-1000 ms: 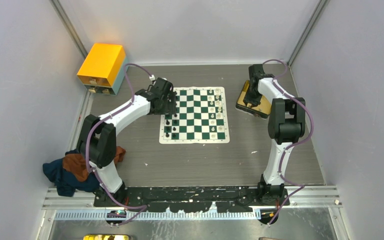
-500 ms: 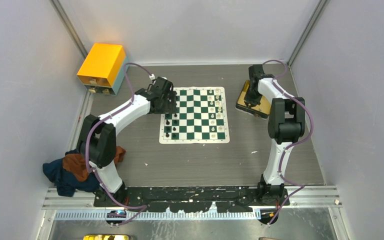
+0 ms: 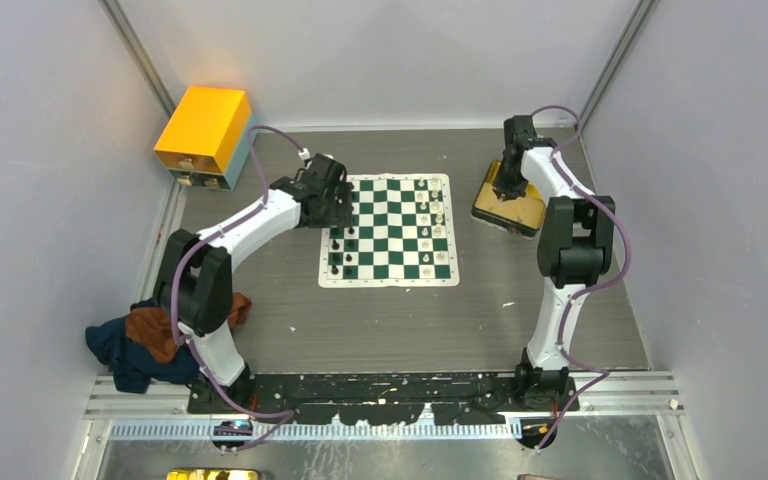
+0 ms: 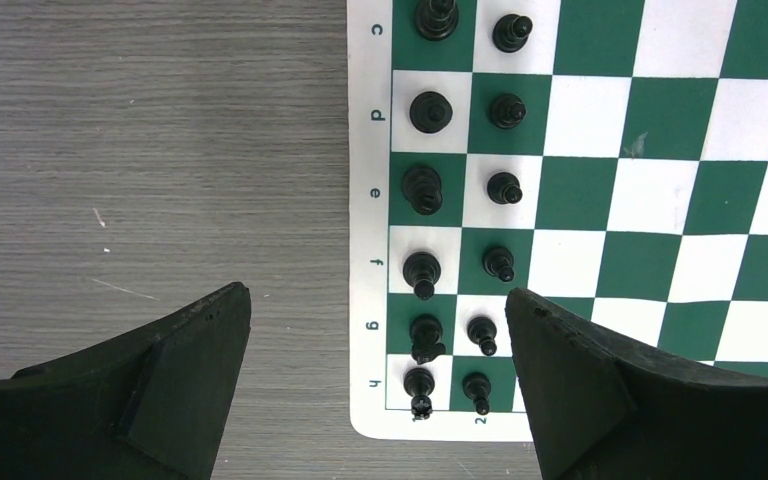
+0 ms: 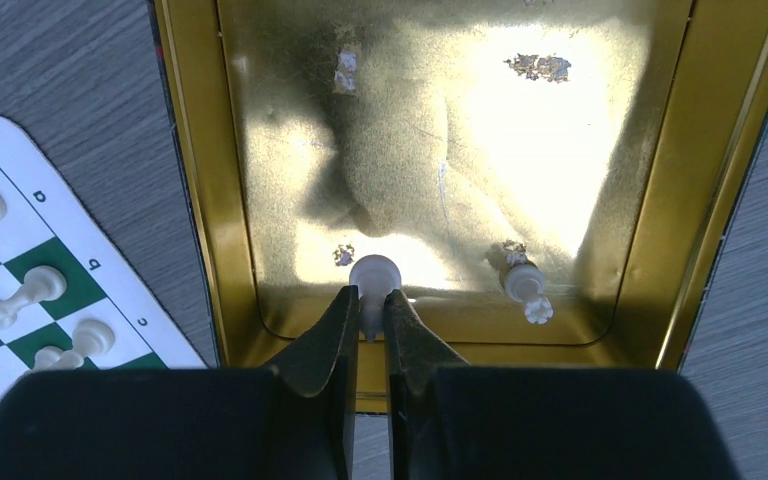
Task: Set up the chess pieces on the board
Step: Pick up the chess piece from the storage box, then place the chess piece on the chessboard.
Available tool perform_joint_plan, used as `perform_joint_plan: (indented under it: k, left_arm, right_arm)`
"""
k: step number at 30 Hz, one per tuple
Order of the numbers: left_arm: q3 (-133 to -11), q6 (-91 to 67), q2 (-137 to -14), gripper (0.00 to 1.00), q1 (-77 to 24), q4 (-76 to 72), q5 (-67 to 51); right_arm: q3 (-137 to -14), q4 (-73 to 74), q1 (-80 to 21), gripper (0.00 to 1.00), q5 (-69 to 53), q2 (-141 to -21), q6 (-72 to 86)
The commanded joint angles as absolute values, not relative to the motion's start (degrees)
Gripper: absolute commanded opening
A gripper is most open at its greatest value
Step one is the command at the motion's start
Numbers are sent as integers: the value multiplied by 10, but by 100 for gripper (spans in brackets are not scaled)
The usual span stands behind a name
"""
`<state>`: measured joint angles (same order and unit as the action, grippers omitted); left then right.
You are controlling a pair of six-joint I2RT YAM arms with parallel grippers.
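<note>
The green and white board (image 3: 390, 230) lies mid-table. Black pieces (image 4: 423, 190) stand in two files along its left edge. Cream-white pieces (image 3: 437, 215) stand along its right side, and some show in the right wrist view (image 5: 18, 297). My left gripper (image 4: 375, 345) is open and empty, hovering over the board's left edge (image 3: 335, 205). My right gripper (image 5: 367, 310) is shut on a cream-white piece (image 5: 374, 272) over the yellow tray (image 5: 210, 150) at the board's right (image 3: 507, 205). A second cream-white piece (image 5: 525, 285) lies in the tray.
An orange-yellow box (image 3: 204, 135) stands at the back left corner. A heap of dark blue and rust cloth (image 3: 145, 340) lies by the left arm's base. Grey walls close in on three sides.
The right arm has risen slightly over the tray. The left arm has not moved.
</note>
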<state>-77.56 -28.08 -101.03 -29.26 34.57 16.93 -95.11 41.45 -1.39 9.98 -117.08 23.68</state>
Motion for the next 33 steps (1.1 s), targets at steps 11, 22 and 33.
perform_joint_plan:
  k: [11,22,33]
  left_arm:
    - [-769,-282,-984,99,-295,328,175]
    - [-766,-282,-980,99,-295,318,165]
    - [-757,-285,-972,99,-295,314,160]
  right_arm:
    - [-980,446,-13,1,92,-1079,225]
    - [-966,494,-44,1,58,-1004,209]
    - [-898,502,-166,1,71,-964,222]
